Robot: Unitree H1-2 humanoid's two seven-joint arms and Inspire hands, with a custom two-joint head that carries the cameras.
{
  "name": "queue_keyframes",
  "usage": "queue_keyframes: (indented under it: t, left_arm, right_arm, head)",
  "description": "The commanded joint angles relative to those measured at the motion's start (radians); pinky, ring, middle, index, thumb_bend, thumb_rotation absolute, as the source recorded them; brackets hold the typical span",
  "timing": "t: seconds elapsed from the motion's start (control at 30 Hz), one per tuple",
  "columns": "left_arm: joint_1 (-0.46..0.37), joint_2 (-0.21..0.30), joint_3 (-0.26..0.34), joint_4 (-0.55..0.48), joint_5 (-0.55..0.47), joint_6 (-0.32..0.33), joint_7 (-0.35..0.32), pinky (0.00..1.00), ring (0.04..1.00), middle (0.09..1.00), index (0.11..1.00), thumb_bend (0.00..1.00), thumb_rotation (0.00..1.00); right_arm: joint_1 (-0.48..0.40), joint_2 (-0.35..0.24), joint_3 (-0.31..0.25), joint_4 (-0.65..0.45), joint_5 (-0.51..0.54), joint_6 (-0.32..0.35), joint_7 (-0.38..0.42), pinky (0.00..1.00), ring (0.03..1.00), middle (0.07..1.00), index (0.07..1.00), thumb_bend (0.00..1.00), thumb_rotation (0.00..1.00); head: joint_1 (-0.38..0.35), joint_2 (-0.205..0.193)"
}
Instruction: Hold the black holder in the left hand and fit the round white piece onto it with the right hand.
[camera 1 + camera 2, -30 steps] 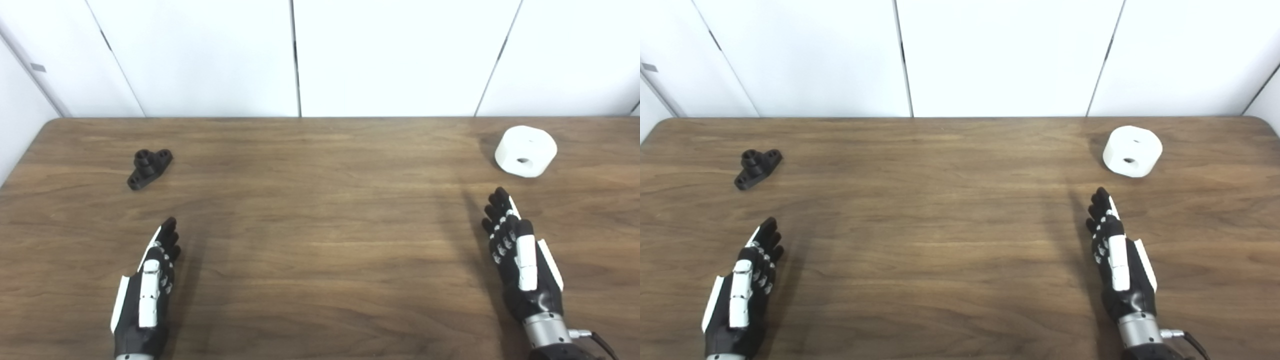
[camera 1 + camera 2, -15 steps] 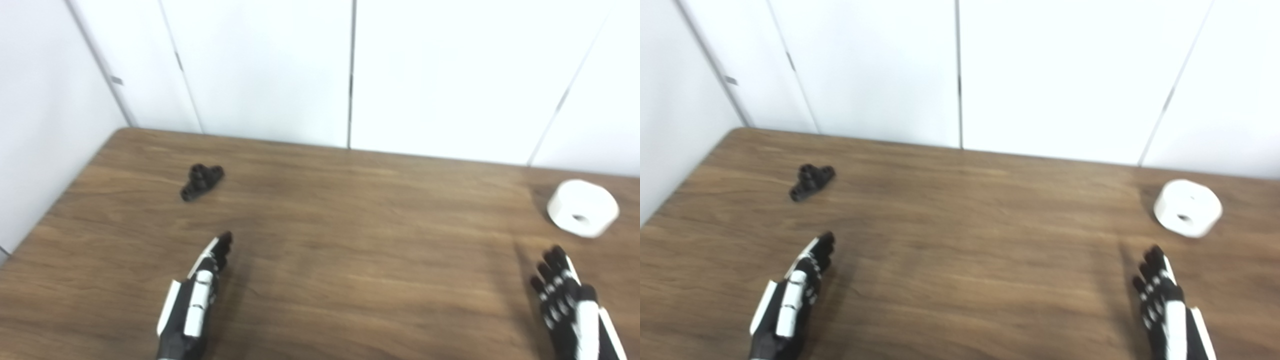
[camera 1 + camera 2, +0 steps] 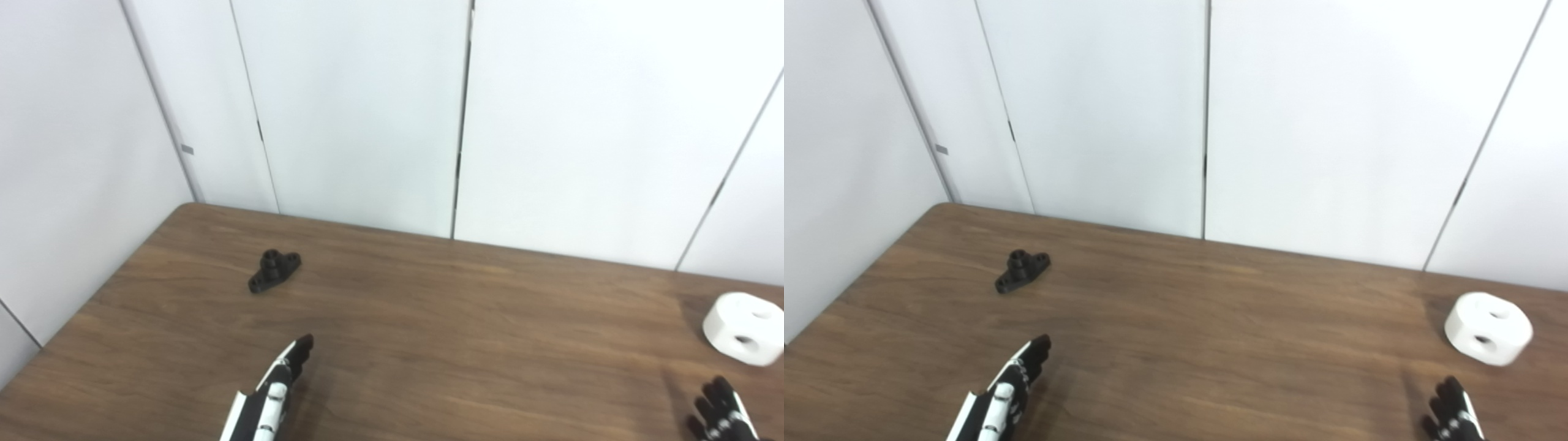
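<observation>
The black holder lies on the wooden table at the far left, a small flat bracket with a short post. The round white piece rests on the table at the far right, with a hole in its side. My left hand is at the bottom edge, below and to the right of the holder, fingers stretched out, open and empty. My right hand shows only its fingertips at the bottom right corner, below the white piece, fingers apart and empty. Neither hand touches a thing.
White wall panels stand right behind the table's back edge. The table's left edge runs diagonally beside the holder.
The camera has tilted up and turned left, so the whole scene has shifted down and right in the picture. Holder and white piece lie where they were. Both hands keep their pose.
</observation>
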Motion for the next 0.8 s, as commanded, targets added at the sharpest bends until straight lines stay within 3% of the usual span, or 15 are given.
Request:
queue_keyframes:
  t: [0.0, 0.13, 0.23, 0.33, 0.47, 0.57, 0.63, 0.77]
  left_arm:
    - [0.021, -0.059, -0.016, 0.005, 0.003, -0.031, 0.005, 1.0, 0.968, 0.942, 0.905, 0.29, 0.99]
    - [0.024, -0.066, -0.018, -0.009, 0.024, -0.017, 0.02, 0.97, 0.957, 0.932, 0.894, 0.28, 0.95]
    - [0.027, -0.066, -0.023, -0.025, 0.056, 0.005, 0.038, 0.94, 0.936, 0.91, 0.874, 0.28, 0.86]
    - [0.032, -0.054, -0.027, -0.037, 0.071, 0.02, 0.039, 0.98, 0.957, 0.926, 0.886, 0.3, 0.8]
    - [0.041, -0.06, -0.018, -0.058, 0.127, 0.039, 0.068, 0.95, 0.956, 0.935, 0.883, 0.36, 0.54]
    - [0.05, -0.066, -0.008, -0.095, 0.235, 0.08, 0.112, 0.89, 0.921, 0.911, 0.864, 0.41, 0.37]
    - [0.039, -0.064, 0.006, -0.14, 0.319, 0.154, 0.135, 0.86, 0.905, 0.894, 0.857, 0.48, 0.3]
    - [-0.012, -0.06, 0.042, -0.224, 0.434, 0.328, 0.162, 0.92, 0.903, 0.877, 0.84, 0.66, 0.18]
  right_arm:
    - [0.078, -0.033, 0.0, 0.031, 0.013, -0.034, 0.019, 1.0, 1.0, 1.0, 1.0, 0.75, 1.0]
    - [0.08, -0.036, -0.006, 0.027, 0.017, -0.04, 0.022, 1.0, 1.0, 1.0, 1.0, 0.75, 1.0]
    - [0.085, -0.037, -0.009, 0.018, 0.026, -0.031, 0.025, 1.0, 1.0, 1.0, 1.0, 0.75, 1.0]
    - [0.089, -0.039, -0.011, 0.009, 0.03, -0.025, 0.029, 1.0, 1.0, 1.0, 1.0, 0.76, 1.0]
    - [0.096, -0.036, -0.011, -0.002, 0.023, -0.016, 0.028, 1.0, 1.0, 1.0, 1.0, 0.76, 1.0]
    - [0.102, -0.026, -0.013, -0.012, 0.021, -0.009, 0.02, 1.0, 1.0, 1.0, 1.0, 0.75, 1.0]
    - [0.107, -0.022, -0.01, -0.023, 0.019, 0.001, 0.018, 1.0, 1.0, 1.0, 1.0, 0.74, 1.0]
    - [0.114, -0.016, -0.007, -0.048, 0.009, 0.026, 0.01, 1.0, 1.0, 1.0, 1.0, 0.72, 1.0]
  head:
    - [0.0, 0.001]
    - [0.003, 0.014]
    - [-0.001, 0.026]
    - [-0.012, 0.044]
    - [-0.026, 0.049]
    - [-0.039, 0.051]
    - [-0.05, 0.053]
    - [-0.052, 0.053]
